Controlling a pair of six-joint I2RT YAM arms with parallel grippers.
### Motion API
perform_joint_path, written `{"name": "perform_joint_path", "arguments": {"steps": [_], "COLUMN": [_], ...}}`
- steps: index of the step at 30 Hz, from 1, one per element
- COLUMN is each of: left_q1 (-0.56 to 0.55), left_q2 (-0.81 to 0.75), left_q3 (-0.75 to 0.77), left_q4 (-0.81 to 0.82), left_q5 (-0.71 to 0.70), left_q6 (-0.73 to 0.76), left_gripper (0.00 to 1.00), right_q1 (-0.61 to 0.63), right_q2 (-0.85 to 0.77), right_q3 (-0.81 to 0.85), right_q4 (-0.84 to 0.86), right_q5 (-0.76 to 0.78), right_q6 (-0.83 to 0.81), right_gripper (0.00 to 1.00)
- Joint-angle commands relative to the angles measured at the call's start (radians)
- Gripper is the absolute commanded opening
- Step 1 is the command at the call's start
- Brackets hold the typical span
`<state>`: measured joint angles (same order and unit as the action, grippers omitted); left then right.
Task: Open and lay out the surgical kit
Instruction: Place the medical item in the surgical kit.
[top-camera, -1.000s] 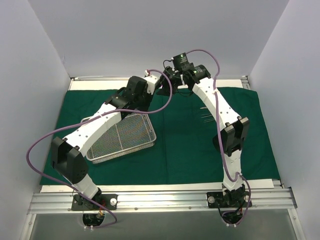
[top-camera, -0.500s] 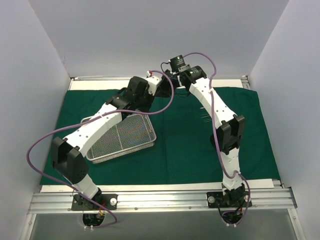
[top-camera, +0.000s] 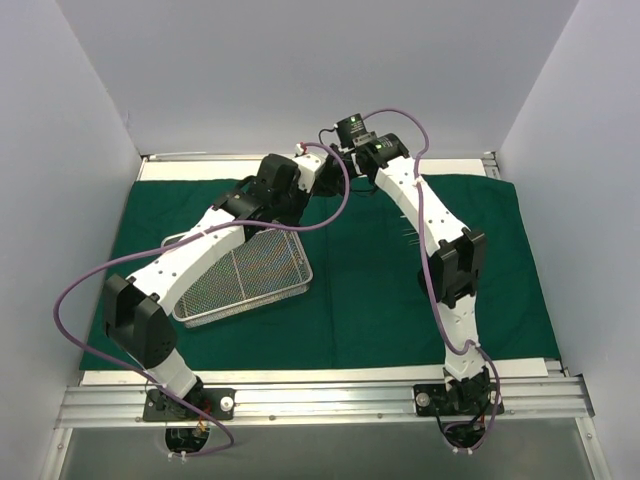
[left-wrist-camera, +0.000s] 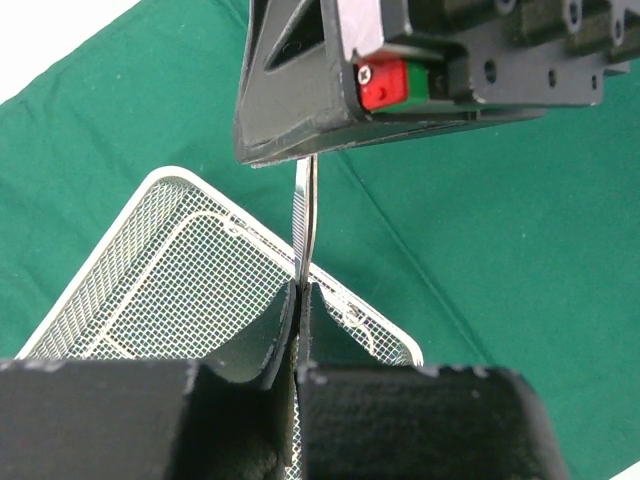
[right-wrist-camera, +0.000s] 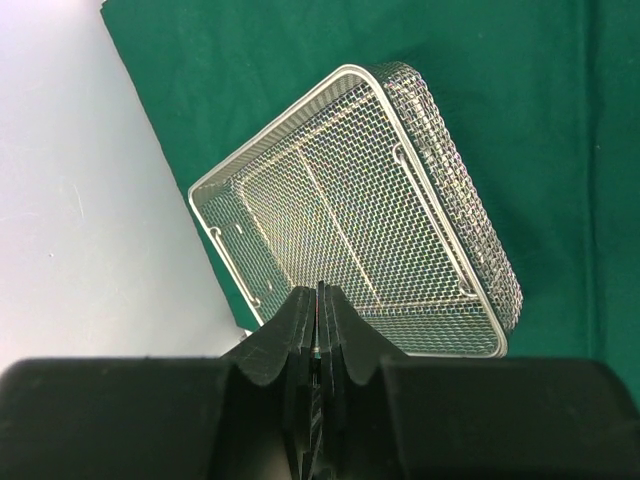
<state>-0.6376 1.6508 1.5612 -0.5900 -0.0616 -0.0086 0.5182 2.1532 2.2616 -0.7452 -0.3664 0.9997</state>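
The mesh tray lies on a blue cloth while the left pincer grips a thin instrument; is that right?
Nearly: the cloth is dark green, not blue, as the left wrist view shows; the mesh tray lies on it and the left pincer grips the instrument.

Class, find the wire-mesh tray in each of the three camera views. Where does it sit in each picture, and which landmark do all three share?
Top external: the wire-mesh tray lies left of centre.
Left wrist: lower left, partly cut off by the picture's bottom.
Right wrist: centre, set diagonally.
Shared landmark: the green cloth under it.
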Motion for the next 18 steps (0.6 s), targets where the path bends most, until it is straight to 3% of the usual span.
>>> {"name": "perform_joint_path", "arguments": {"steps": [1,4,7,12,17,18], "left_q1": [-0.005,-0.005,-0.004,0.025,0.159,0.185], "left_q2": [-0.003,-0.002,-0.008,-0.046,-0.152,-0.16], "left_q3": [0.062,0.069,0.069,0.04,-0.024,-0.035], "left_q4": [0.024,0.018,0.015,0.027,0.047,0.035], "left_q5": [-0.015,-0.001,-0.007,0.02,0.037,0.033], "left_q6": [0.007,0.007,-0.008,-0.042,-0.157,-0.177], "left_gripper": [0.02,0.02,0.36,0.7,0.77,0.77], "right_q1": [0.009,0.009,0.006,-0.018,-0.116,-0.139], "right_q2": [0.002,-0.001,-0.007,-0.064,-0.165,-0.215], "right_q3": [0.046,0.042,0.03,-0.086,-0.322,-0.435], "right_q4": [-0.028,-0.019,-0.016,0.032,0.109,0.124], "right_q5": [-0.019,-0.017,-0.019,-0.023,-0.013,-0.017], "right_q6": [0.025,0.022,0.02,0.036,0.079,0.112], "right_gripper": [0.0,0.0,0.0,0.0,0.0,0.0]}}
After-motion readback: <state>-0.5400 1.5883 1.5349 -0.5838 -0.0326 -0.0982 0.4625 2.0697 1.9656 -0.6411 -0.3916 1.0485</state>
